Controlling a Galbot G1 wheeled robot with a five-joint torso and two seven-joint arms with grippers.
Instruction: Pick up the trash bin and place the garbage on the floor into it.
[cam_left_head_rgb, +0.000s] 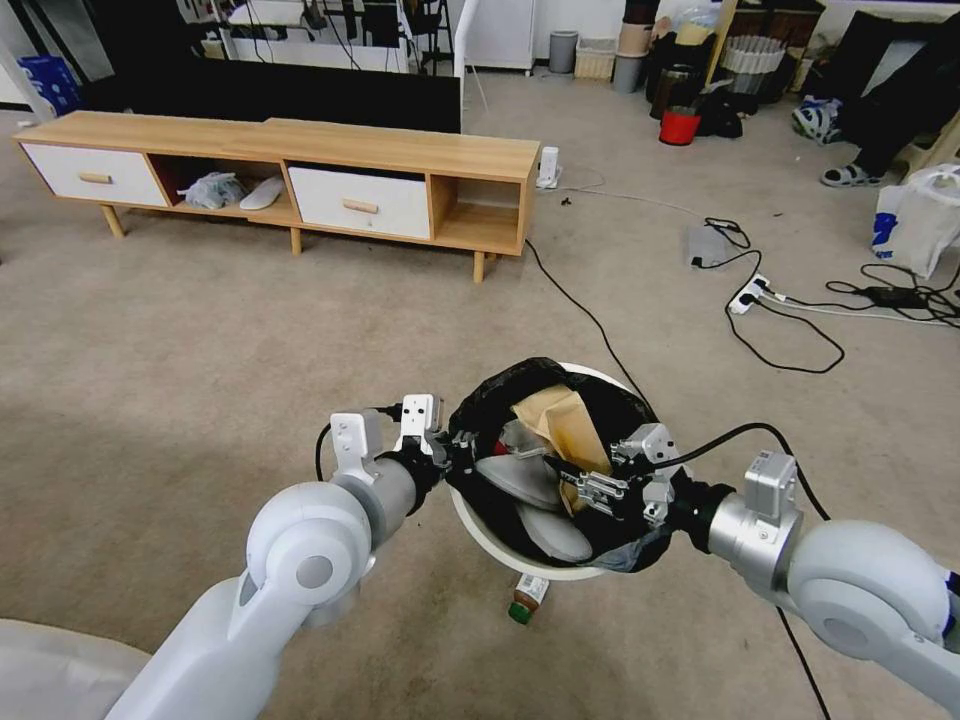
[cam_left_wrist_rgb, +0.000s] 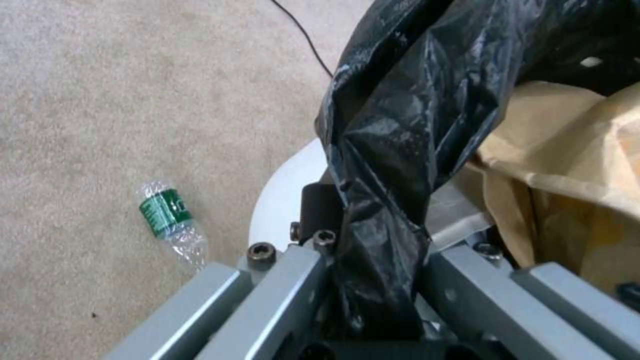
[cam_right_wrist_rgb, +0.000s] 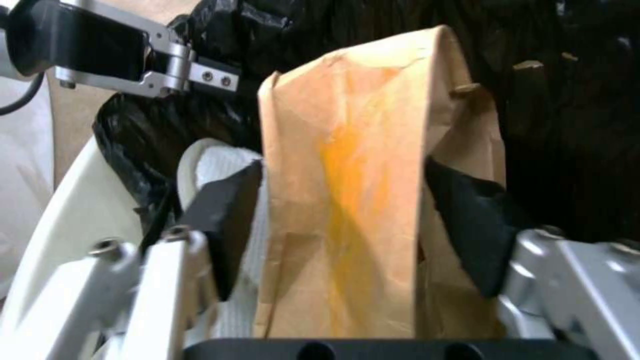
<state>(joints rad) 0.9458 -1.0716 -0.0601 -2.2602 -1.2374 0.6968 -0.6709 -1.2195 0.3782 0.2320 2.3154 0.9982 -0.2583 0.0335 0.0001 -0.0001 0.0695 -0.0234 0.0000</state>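
Two grippers at the trash bin (cam_left_head_rgb: 520, 560), which stands on the carpet (cam_left_head_rgb: 200, 330) in front of the robot. Left gripper (cam_left_head_rgb: 452, 450) is clamped on the bin's left rim w/ black bag (cam_left_wrist_rgb: 393, 150) pinched between, prob. to steady it. Right gripper (cam_right_wrist_rgb: 347, 220) reaches inside from the right rim, pads spread either side of a tan paper bag (cam_right_wrist_rgb: 353, 175), not squeezing. Green-labelled bottle (cam_left_wrist_rgb: 170, 220) lies on the carpet beside the bin.

**Bin on the carpet, two bottles beside it**

The white bin (cam_left_head_rgb: 520, 555), its black liner (cam_left_wrist_rgb: 393, 125) crumpled over the rim, sits tilted between both arms. A tan paper bag (cam_right_wrist_rgb: 347, 200) stands upright inside, beside pale grey pieces. A crushed clear bottle (cam_left_wrist_rgb: 167, 220) with a green label lies on the beige floor (cam_left_head_rgb: 200, 350) just beside the bin.
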